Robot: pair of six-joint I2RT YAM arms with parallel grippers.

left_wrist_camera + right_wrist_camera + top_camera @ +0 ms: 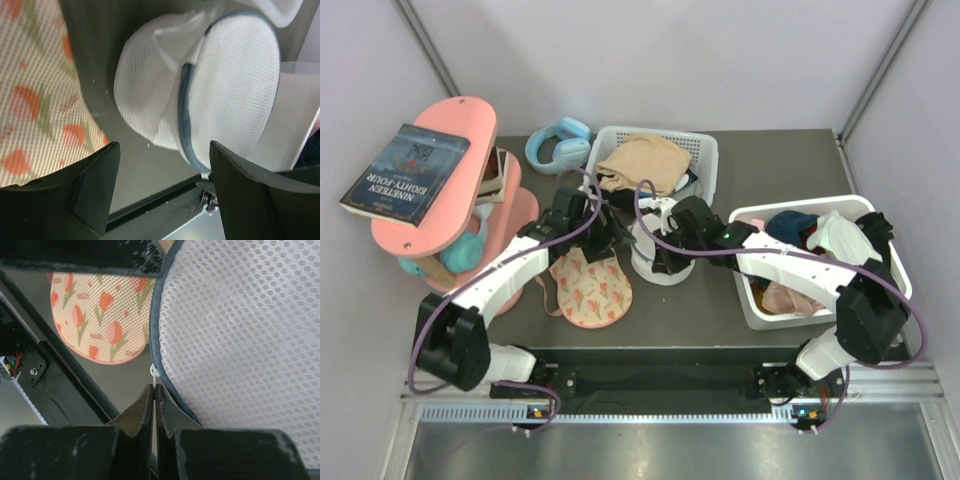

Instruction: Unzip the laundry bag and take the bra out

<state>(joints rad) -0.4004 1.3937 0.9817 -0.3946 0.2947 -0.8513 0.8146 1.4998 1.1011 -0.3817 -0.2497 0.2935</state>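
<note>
Dark table [770,170], far left: pink tiered stand [475,115]. A book [405,172] lies flat on its top tier, overhanging the left edge. A teal item [465,250] sits partly hidden under a lower tier. Blue headphones [558,143] lie just right of the stand. Rear centre: white slatted basket [705,150] holding a tan garment [642,160]. Right: second white basket [755,300] holding mixed clothing.

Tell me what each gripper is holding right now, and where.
Right gripper seems to pinch the small white tab on the zip rim of the laundry bag. Left gripper is open, holding nothing.
</note>
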